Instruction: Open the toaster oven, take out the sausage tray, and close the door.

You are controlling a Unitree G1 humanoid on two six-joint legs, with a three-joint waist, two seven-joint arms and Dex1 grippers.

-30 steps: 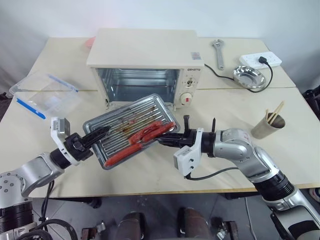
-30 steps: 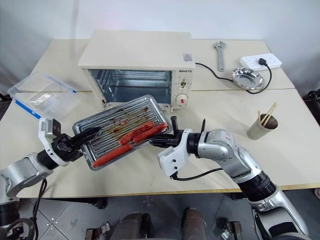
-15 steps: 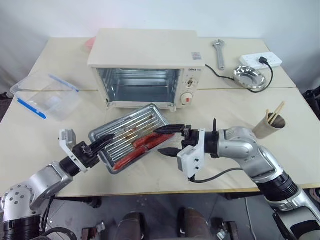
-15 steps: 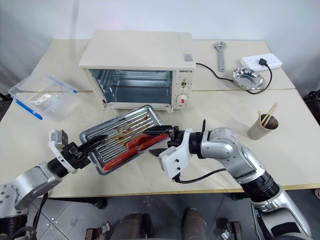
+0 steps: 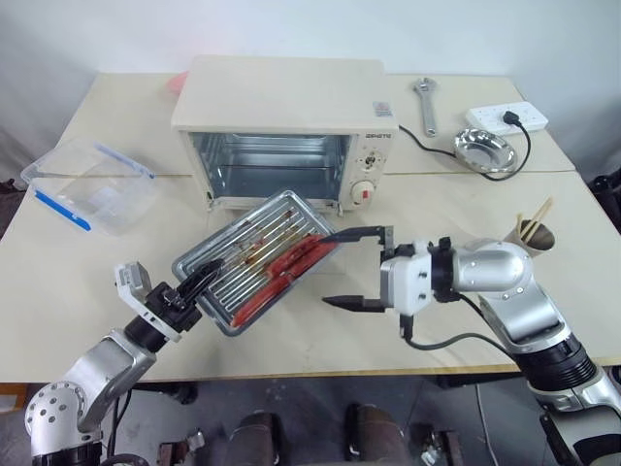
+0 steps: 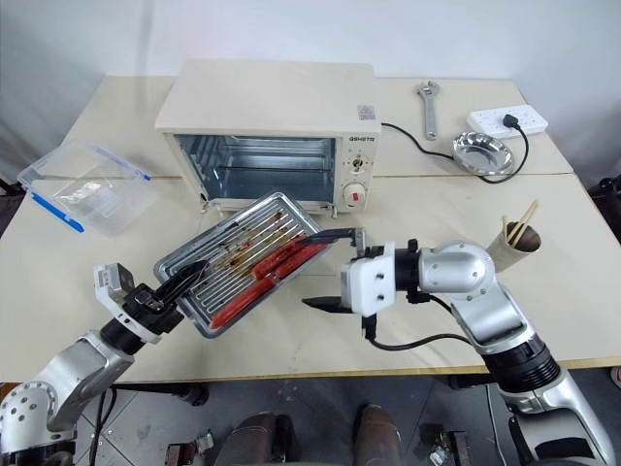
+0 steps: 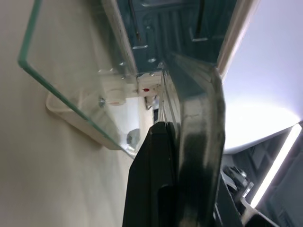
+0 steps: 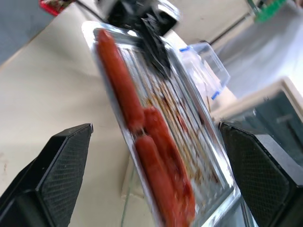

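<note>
The tray (image 5: 262, 256) is out of the oven (image 5: 283, 131) and hangs tilted over the table (image 5: 58, 262) just in front of it, its far corner high and its near corner low. The left tool (image 5: 194, 288) is clamped shut on that low near rim, one black finger on top and one beneath. The right tool (image 5: 355, 267) has its two fingers spread wide and holds nothing; it sits just beside the tray's right edge, the upper finger close to the high corner. The sausages (image 5: 283, 275) lie along the ridges toward the lower right side. To my eye this is a thin, stiff metal pan, light in itself but lopsided with the sausages bunched on one side, and the bottom looks greasy, so the rim may be slick and the sausages could roll or slide off if the slope grows. A pinch on the flat rim is the place to hold it, and I would want it levelled before setting it down. The door (image 7: 71, 101) lies folded down flat in front of the oven, under the tray, not yet closed.
</note>
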